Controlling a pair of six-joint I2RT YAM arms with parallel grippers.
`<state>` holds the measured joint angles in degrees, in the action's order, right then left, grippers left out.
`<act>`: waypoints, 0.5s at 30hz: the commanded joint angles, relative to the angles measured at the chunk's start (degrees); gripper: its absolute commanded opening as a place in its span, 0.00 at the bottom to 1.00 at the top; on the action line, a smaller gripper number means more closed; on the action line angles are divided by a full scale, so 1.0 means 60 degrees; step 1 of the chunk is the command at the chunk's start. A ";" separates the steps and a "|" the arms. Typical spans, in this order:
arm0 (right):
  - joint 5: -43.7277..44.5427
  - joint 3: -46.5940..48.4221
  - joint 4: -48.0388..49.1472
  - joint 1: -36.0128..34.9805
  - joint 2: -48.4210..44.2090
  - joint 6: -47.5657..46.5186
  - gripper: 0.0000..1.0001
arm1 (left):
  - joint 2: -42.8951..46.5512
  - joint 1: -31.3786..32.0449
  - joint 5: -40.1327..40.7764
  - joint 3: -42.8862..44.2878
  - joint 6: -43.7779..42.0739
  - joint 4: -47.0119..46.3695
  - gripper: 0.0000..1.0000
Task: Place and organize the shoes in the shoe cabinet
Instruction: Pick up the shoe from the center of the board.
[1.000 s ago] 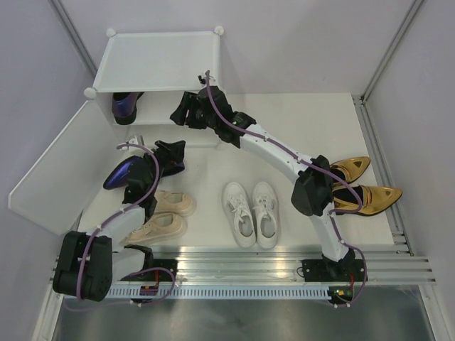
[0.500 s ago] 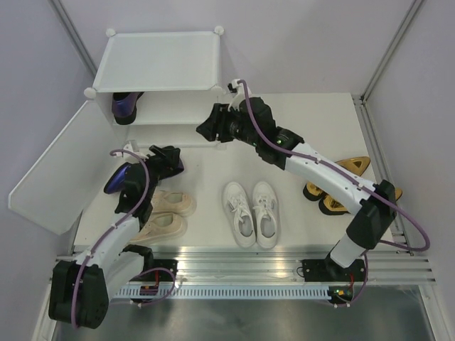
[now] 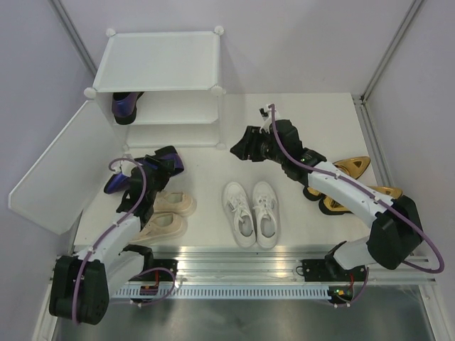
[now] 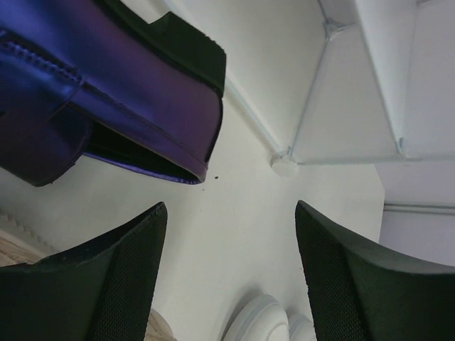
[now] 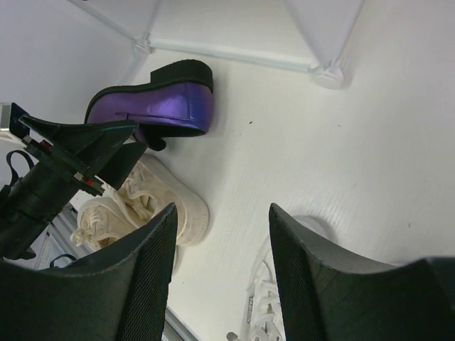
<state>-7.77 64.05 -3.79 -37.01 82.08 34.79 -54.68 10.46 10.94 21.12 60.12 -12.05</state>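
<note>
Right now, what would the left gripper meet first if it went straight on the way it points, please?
Probably the round corner connector of the shoe cabinet, across bare table, though depth is unclear. The purple loafer sits beside the left gripper's line.

Eight shoes in four pairs: two purple loafers point(image 3: 114, 182), one just beside the left hand point(image 3: 173, 160) and one beyond it inside the shoe cabinet point(image 3: 160, 62); two beige sneakers point(image 3: 174, 204) close behind that hand; two white sneakers point(image 3: 239, 213) side by side, between the two hands and a little behind them; two gold heels point(image 3: 353, 168) behind the right hand point(image 3: 242, 148). One cabinet only, with one door panel point(image 3: 53, 167) swung out left of the left hand. Two hands in all.
</note>
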 commanded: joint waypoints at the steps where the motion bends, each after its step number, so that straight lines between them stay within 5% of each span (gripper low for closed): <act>1: -0.0389 -0.0304 0.0544 0.0178 -0.0555 0.0062 0.58 | -0.0539 0.0029 0.0461 0.0126 0.0937 -0.0217 0.75; 15: -0.0639 -0.0641 0.1028 0.0222 -0.0482 0.0106 0.58 | -0.2664 0.0029 0.1574 0.0566 0.0748 -0.1345 0.75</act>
<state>-10.79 60.99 -0.36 -35.83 80.62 35.40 -69.36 10.52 16.67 22.09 63.20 -15.18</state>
